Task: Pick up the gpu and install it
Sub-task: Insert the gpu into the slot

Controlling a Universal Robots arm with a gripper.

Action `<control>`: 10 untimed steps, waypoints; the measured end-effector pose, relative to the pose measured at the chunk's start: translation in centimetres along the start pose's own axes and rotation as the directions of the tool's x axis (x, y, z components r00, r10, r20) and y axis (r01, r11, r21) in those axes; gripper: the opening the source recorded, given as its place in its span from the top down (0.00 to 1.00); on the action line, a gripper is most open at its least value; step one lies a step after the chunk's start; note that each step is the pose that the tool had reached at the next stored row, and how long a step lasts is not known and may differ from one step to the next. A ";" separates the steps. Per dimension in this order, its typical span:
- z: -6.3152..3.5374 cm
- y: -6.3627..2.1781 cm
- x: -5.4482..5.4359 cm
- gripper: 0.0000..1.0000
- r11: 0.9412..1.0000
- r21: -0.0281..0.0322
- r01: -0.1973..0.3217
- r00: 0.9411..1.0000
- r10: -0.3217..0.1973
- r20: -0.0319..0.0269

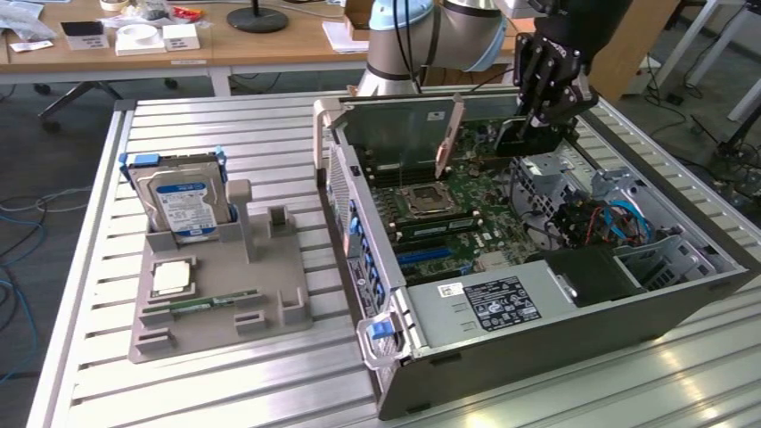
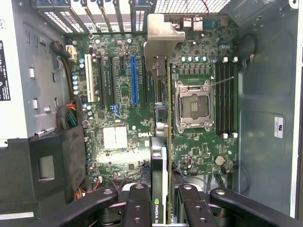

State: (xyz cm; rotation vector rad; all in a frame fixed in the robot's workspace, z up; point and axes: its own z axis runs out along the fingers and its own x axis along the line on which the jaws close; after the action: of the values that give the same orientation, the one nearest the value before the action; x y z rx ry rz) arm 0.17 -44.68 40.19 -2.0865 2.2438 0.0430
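My gripper (image 1: 537, 125) hangs above the open computer case (image 1: 535, 312), shut on the gpu (image 1: 516, 146). The card stands on edge over the motherboard (image 1: 452, 223), with its silver end bracket (image 1: 448, 134) toward the case's rear wall. In the wrist view the gpu (image 2: 166, 142) runs edge-on between the blue slot (image 2: 134, 80) and the CPU socket (image 2: 194, 106). Its bracket (image 2: 163, 38) sits by the rear slot openings. The black fingers (image 2: 137, 205) of my gripper (image 2: 163, 210) clamp both faces of the card. I cannot tell whether the card touches a slot.
On the exterior view's left, a grey holder (image 1: 267, 294) on the slatted table carries a hard drive (image 1: 178, 201), a CPU (image 1: 175, 278) and a RAM stick (image 1: 208, 303). The power supply (image 1: 500, 299) and cable bundles (image 1: 607, 223) crowd the case's near and right parts.
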 end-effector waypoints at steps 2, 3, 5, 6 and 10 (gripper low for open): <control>0.00 0.06 0.0 0.73 1.000 0.000 0.000 1.000 0.000 0.000; 0.00 0.06 0.0 0.73 1.000 0.000 0.000 1.000 0.000 0.000; 0.00 0.06 0.0 0.73 1.000 0.000 0.000 1.000 0.000 0.000; 0.00 0.06 0.0 0.73 1.000 0.000 0.000 1.000 0.000 0.000; -0.01 0.29 0.0 0.73 1.000 0.001 0.000 1.000 0.000 0.000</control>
State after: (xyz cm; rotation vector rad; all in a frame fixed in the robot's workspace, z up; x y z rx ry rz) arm -0.13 -44.68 40.19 -2.0861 2.2429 0.0419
